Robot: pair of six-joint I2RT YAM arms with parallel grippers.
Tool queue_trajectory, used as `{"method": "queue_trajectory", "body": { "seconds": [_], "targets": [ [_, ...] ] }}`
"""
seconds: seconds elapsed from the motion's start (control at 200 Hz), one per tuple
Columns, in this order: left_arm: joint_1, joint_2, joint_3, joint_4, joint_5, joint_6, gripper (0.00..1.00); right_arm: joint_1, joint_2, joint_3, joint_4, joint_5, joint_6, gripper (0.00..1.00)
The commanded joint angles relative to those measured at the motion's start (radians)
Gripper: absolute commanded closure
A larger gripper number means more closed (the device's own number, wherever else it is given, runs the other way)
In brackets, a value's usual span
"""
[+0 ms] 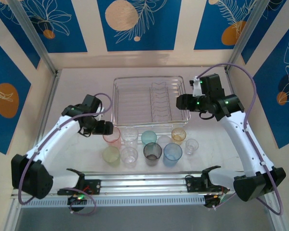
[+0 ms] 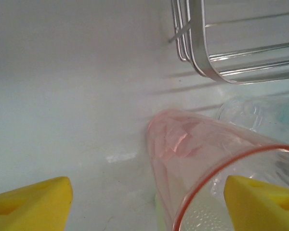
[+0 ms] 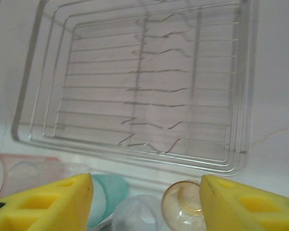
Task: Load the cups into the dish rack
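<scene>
Tinted plastic cups stood in two rows on the white table point(image 1: 77, 86), all outside the dish rack and just before its near edge. Nearest the arm bases I recorded, left to right, a yellow-green cup point(image 1: 111, 155), a clear cup point(image 1: 129, 157), a smoky grey cup point(image 1: 152, 152), a blue cup point(image 1: 173, 153) and a small clear cup point(image 1: 191, 146). The row behind held a pink cup point(image 1: 111, 136), a second clear cup point(image 1: 130, 135), a teal cup point(image 1: 148, 138) and an amber cup point(image 1: 178, 134).

The left pincer point(image 1: 107, 129) sat low at the pink cup. In its wrist view the yellow fingers point(image 2: 31, 202) were wide apart with the right-hand one over the pink cup's mouth. The cup lay close to the right-hand finger and well clear of the other. I could not tell whether it touched.

The right pincer point(image 1: 179, 102) hung over the right end of the dish rack point(image 1: 149, 78), jaws apart. Its wrist view looked down past them at the teal and amber cups.
</scene>
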State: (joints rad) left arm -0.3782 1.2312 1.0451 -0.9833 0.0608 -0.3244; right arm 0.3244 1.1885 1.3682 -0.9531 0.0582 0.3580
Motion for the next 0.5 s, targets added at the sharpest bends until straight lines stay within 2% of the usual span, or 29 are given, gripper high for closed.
{"method": "queue_trajectory", "body": {
  "seconds": [0.0, 0.105, 0.155, 0.325, 0.495],
  "targets": [
    [-0.01, -0.092, 0.027, 0.014, -0.082, -0.038, 0.14, 0.092, 0.034, 0.056, -0.041, -0.034, 0.056, 0.44],
    [-0.01, -0.144, 0.029, 0.044, -0.111, -0.053, 0.08, 0.204, 0.111, 0.097, -0.052, -0.003, 0.076, 0.49],
    [-0.01, -0.162, 0.029, 0.055, -0.126, -0.053, 0.0, 0.253, 0.162, 0.124, -0.064, 0.015, 0.079, 0.5],
    [-0.009, -0.207, 0.012, 0.101, -0.163, -0.058, 0.0, 0.389, 0.339, 0.223, -0.121, 0.069, 0.061, 0.52],
    [-0.008, -0.243, -0.02, 0.164, -0.159, -0.061, 0.0, 0.463, 0.463, 0.282, -0.146, 0.077, 0.034, 0.54]
  ]
}}
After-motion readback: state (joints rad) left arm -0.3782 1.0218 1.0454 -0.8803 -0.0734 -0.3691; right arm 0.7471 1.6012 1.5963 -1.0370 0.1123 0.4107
